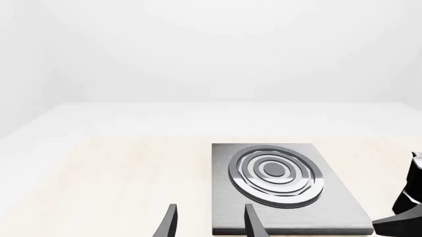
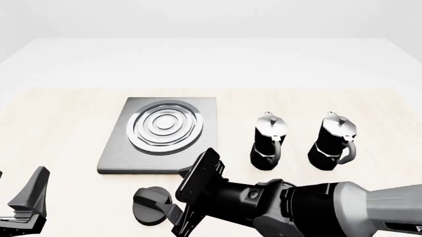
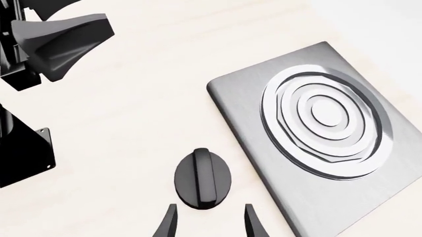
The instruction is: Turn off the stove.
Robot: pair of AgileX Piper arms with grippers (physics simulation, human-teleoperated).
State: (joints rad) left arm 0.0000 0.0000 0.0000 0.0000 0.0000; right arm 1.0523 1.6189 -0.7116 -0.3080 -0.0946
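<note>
The stove (image 2: pixel 165 134) lay flat on the pale wood-grain table (image 2: pixel 66 123), left of centre in the front view: a rectangular slab of brushed grey metal with rounded corners, its burner (image 2: pixel 163 127) a set of polished silver concentric rings. Its separate knob (image 2: pixel 151 205) sat on the table just beside the slab's near edge, a round matte black disc with a raised straight bar across the top.

My right gripper (image 3: pixel 205 219) hovered just short of that knob, its two thin dark fingers spread a little wider than the disc and closed on nothing; neither finger touched it. My right arm, black and glossy silver, crossed the near table from the right.

My left gripper (image 1: pixel 209 222) was parted too and held nothing, pointing toward the slab's near edge from low on the left.

Right of the stove stood two moka pots (image 2: pixel 269 141), faceted black bodies with silver lids, upright and side by side.
</note>
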